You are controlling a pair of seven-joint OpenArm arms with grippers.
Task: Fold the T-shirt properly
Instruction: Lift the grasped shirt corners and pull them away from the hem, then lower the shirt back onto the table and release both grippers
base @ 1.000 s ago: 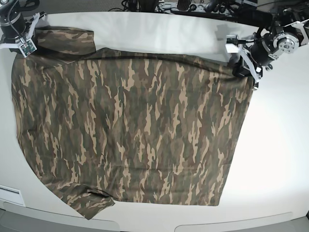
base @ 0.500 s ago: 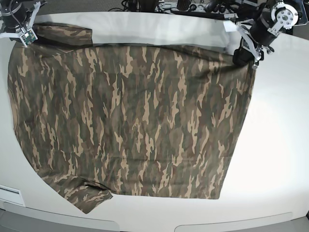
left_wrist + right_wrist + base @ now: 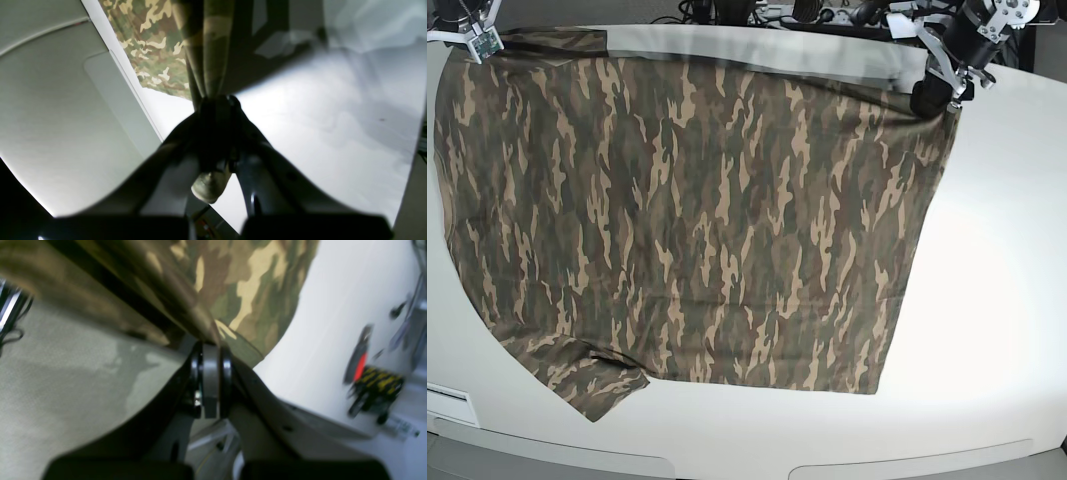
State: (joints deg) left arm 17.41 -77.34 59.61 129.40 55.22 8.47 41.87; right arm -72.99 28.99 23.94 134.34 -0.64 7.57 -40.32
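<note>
The T-shirt (image 3: pixel 697 220) is pinched at both top corners, by the left gripper (image 3: pixel 932 92) and right gripper (image 3: pixel 472 40), so the cloth hangs down from them over the table (image 3: pixel 997 300).

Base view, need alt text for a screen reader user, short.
A large camouflage T-shirt hangs spread over a white table, held at its two far corners: the right gripper pinches the corner at the view's top left, the left gripper the one at top right. The far edge is lifted high; a sleeve lies flat at the near left.
</note>
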